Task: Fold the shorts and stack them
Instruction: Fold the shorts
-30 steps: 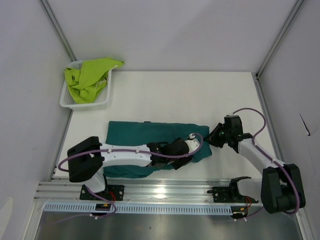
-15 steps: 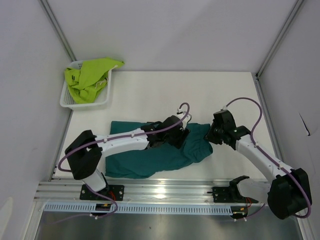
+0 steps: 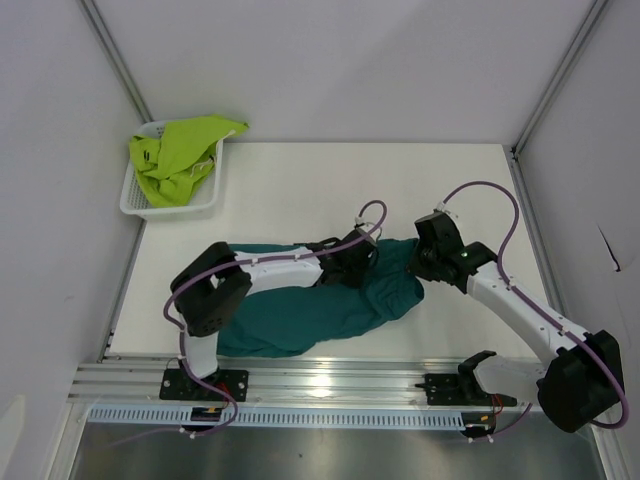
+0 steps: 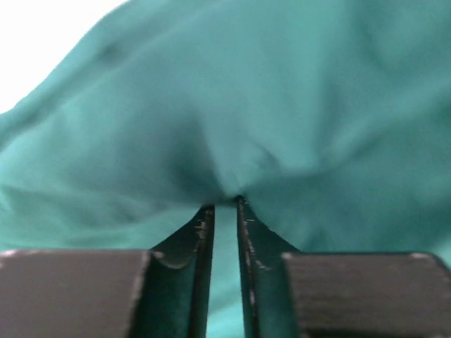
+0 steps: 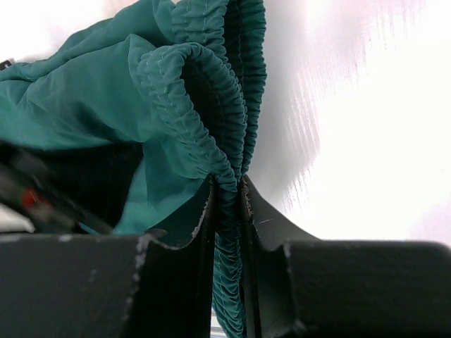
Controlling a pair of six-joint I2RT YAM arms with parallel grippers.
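Note:
The dark teal shorts (image 3: 300, 320) lie rumpled across the middle of the table. My left gripper (image 3: 358, 264) reaches over them from the left. In the left wrist view its jaws (image 4: 224, 203) are nearly together, pinching a pucker of the teal fabric (image 4: 282, 84). My right gripper (image 3: 416, 264) is at the shorts' right end. Its jaws (image 5: 227, 184) are shut on the gathered elastic waistband (image 5: 211, 91), which stands up in folds. The lime yellow-green shorts (image 3: 180, 155) lie heaped in the basket at the far left.
The white mesh basket (image 3: 135, 205) stands at the table's far left corner against the wall. White walls enclose the table on three sides. A metal rail (image 3: 320, 385) with the arm bases runs along the near edge.
My left arm has swung from the shorts' near right part up to their far edge, and its jaws have closed on fabric. The right gripper has lifted the waistband, bunching the right end.

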